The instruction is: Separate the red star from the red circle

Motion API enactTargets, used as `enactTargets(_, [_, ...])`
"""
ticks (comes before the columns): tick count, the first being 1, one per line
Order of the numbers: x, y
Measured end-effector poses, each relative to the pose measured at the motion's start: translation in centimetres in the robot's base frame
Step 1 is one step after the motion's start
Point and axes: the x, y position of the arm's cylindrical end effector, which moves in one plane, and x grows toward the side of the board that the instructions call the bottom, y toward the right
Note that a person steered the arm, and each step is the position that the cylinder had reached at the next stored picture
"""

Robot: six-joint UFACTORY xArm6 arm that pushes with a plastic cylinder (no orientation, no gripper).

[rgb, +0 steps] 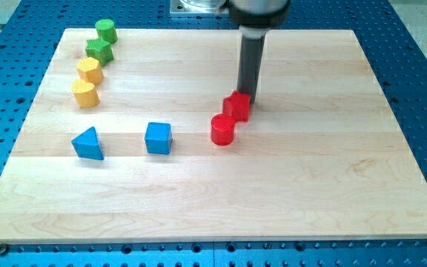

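The red star [237,106] sits near the middle of the wooden board [310,185]. The red circle [222,130] stands just below and to the left of it, touching or almost touching it. My tip [246,96] is at the star's upper right edge, right against it. The dark rod rises from there to the view's top.
A blue cube [158,138] and a blue triangle [88,143] lie left of the red pair. At the upper left stand a green cylinder [106,31], a green star [99,50], a yellow hexagon [90,70] and a yellow heart [85,93] in a column.
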Motion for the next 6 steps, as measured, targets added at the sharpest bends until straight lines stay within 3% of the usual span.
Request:
enactTargets(1, [0.8, 1.9])
enactTargets(2, [-4.5, 1.0])
enactTargets(3, [-3.0, -4.5])
enactTargets(4, [0.9, -6.3])
enactTargets(6, [7.5, 2.1])
